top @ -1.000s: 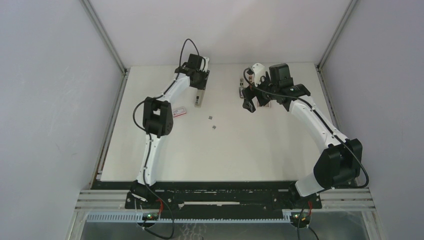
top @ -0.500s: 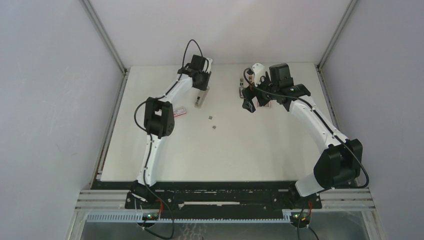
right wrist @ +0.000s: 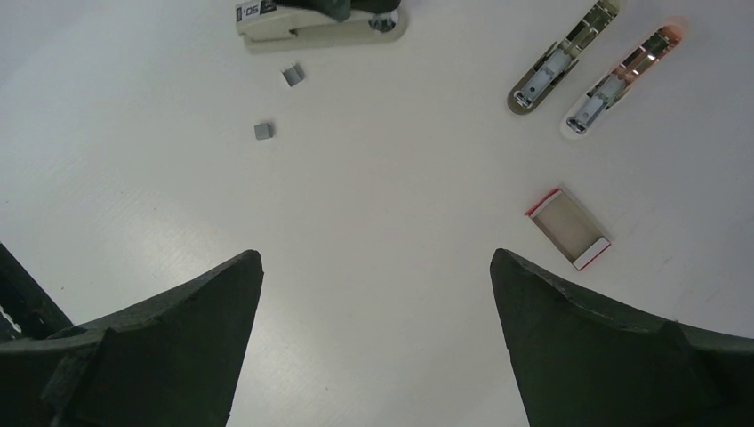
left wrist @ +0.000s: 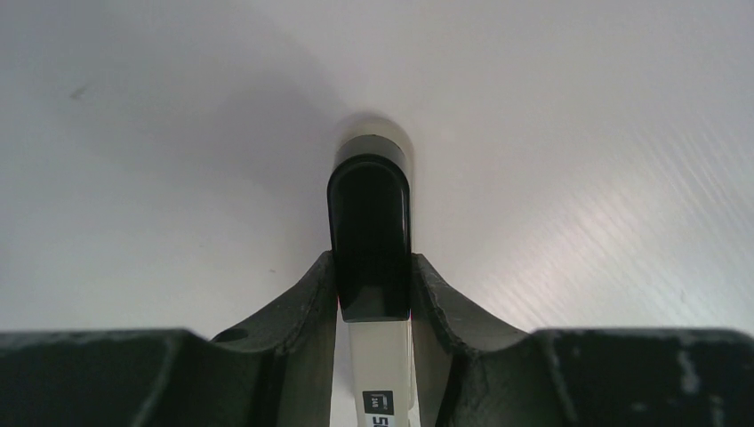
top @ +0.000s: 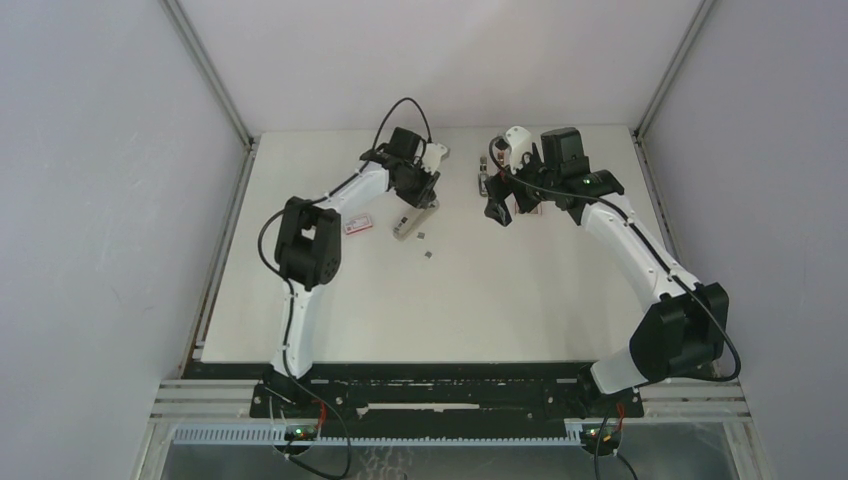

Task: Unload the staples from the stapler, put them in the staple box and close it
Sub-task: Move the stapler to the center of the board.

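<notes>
left claw (left wrist: 372, 289) is pinched narrow on the stapler (left wrist: 369, 218), one finger touching each side of its black top arm. the stapler sticks straight out ahead of the claw, pale base underneath. right claw (right wrist: 375, 262) is spread wide with nothing between the fingers, hanging above the table (right wrist: 400, 178), well apart from the stapler. from that claw the stapler is far ahead and a bit left, with two loose staples (right wrist: 292, 75) just on its near side. ahead to the right, two clip-like metal pieces (right wrist: 560, 58) lie side by side. a small open box (right wrist: 567, 228) with a red-and-white rim sits nearer, just ahead of the right finger.
</notes>
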Tool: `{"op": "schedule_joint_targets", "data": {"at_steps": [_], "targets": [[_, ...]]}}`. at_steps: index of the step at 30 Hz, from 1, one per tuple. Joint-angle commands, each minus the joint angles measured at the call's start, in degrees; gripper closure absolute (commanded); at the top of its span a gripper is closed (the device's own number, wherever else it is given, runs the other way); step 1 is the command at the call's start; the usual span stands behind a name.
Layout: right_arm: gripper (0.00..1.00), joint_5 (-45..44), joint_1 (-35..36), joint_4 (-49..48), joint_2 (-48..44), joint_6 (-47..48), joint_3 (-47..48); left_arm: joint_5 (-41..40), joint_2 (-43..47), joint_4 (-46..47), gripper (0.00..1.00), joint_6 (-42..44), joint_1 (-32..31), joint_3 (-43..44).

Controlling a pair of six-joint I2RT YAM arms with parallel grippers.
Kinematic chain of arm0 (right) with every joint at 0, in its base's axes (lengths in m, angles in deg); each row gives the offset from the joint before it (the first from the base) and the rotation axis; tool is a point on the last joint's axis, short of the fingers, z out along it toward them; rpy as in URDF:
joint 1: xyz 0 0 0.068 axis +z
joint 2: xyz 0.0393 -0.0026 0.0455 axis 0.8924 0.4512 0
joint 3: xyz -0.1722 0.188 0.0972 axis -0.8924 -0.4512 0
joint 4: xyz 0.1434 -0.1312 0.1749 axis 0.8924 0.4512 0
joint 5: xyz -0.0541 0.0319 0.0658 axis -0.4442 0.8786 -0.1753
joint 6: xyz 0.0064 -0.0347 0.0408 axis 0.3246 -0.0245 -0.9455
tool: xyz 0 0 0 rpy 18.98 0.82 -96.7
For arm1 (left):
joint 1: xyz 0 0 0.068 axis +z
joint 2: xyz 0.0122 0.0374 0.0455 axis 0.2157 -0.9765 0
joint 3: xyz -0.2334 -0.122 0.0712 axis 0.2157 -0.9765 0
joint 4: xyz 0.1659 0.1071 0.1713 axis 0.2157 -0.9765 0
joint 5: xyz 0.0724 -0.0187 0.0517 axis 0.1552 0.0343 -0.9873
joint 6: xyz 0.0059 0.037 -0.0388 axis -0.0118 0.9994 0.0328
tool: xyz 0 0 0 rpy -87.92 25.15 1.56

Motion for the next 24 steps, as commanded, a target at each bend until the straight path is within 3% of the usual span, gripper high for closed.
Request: {"op": "schedule_joint_targets", "data": {"at_steps": [1, 15, 24], "targets": [[0.00, 1.8, 0.1, -2.2, -2.8, -0.7, 0.0, 6.9, 6.7, -0.8, 0.77, 7.1, -1.9, -6.2], [0.00, 2.5, -0.1, -2.5, -3.5, -0.7, -0.2, 11.7, 10.5, -5.7, 0.78, 19.0, -4.3, -12.1], [0.00, 2.5, -0.1, -2.8, -4.0, -0.8, -0.3, 14.3, 13.2, -7.2, 0.78, 21.7, -6.5, -16.4]]}}
